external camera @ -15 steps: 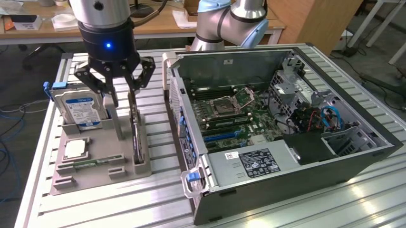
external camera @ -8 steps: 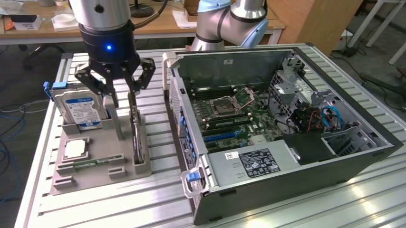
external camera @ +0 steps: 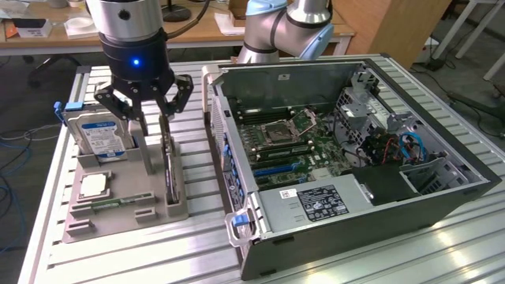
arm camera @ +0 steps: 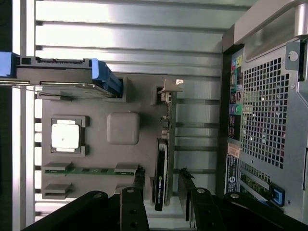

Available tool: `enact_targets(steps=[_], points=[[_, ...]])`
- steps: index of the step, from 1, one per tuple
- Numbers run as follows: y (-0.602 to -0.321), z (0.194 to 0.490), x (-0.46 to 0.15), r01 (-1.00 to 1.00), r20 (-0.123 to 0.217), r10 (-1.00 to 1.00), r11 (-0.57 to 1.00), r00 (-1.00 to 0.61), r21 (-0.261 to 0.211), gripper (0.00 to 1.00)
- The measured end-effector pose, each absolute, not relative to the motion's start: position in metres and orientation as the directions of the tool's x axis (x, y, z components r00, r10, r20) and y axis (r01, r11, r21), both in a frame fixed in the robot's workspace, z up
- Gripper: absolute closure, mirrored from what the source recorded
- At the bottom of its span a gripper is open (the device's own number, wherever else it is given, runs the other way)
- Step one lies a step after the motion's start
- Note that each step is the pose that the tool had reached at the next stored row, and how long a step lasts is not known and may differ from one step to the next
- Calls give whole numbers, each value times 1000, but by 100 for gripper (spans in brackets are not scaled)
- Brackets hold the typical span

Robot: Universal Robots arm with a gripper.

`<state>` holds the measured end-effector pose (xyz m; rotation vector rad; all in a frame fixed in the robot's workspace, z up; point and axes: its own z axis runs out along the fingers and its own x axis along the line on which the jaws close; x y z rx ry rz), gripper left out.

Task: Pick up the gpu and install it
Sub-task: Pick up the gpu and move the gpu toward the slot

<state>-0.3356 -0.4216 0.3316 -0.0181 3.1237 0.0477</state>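
**Ana:** Where is the gpu [external camera: 170, 171] now?

**Me:** It is not picked up yet; it stands on its thin edge in a slot of the gray tray [external camera: 118, 223], on the side nearest the computer case [external camera: 453, 192]; in my wrist view I see its dark edge and its silver end piece.

**Ana:** And your gripper [external camera: 154, 127]?

**Me:** I have it right over the card, part open; one of its fingers [arm camera: 138, 179] is on each side of the card, with a gap on both sides; nothing is held; I cannot tell if the tips are as low as the card's top edge.

**Ana:** So what is done?

**Me:** Only the lining up, I think; the grab, the lift and the putting in are all left to do.

**Ana:** What else sits in the tray?

**Me:** A hard drive [external camera: 99, 133] with a blue and white label stands in the far slot; a square silver chip [external camera: 93, 184] lies flat in its pocket; a thin green memory stick [external camera: 110, 204] lies just beside the chip.

**Ana:** And the case?

**Me:** Its side is off, so I look right in; the green board [external camera: 304, 142] lies at the bottom; the long blue slots [external camera: 276, 170] on it look bare to me; a gray box [external camera: 316, 201] with a label sits at the near end.
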Motion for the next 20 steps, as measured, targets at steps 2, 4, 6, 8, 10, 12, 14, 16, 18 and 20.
enact_targets(steps=[2,4,6,8,10,12,14,16,18,20], points=[[-422,331,-336,-12,-18,-11,999,-1000,30,59],[-422,330,-336,-12,-18,-11,999,-1000,30,59],[-422,329,-336,-12,-18,-11,999,-1000,30,59],[-422,328,-336,-12,-18,-11,999,-1000,30,59],[-422,327,-336,-12,-18,-11,999,-1000,30,59],[-422,326,-336,-12,-18,-11,999,-1000,30,59],[-422,326,-336,-12,-18,-11,999,-1000,30,59],[-422,325,-336,-12,-18,-11,999,-1000,30,59],[-422,324,-336,-12,-18,-11,999,-1000,30,59],[-422,323,-336,-12,-18,-11,999,-1000,30,59]])
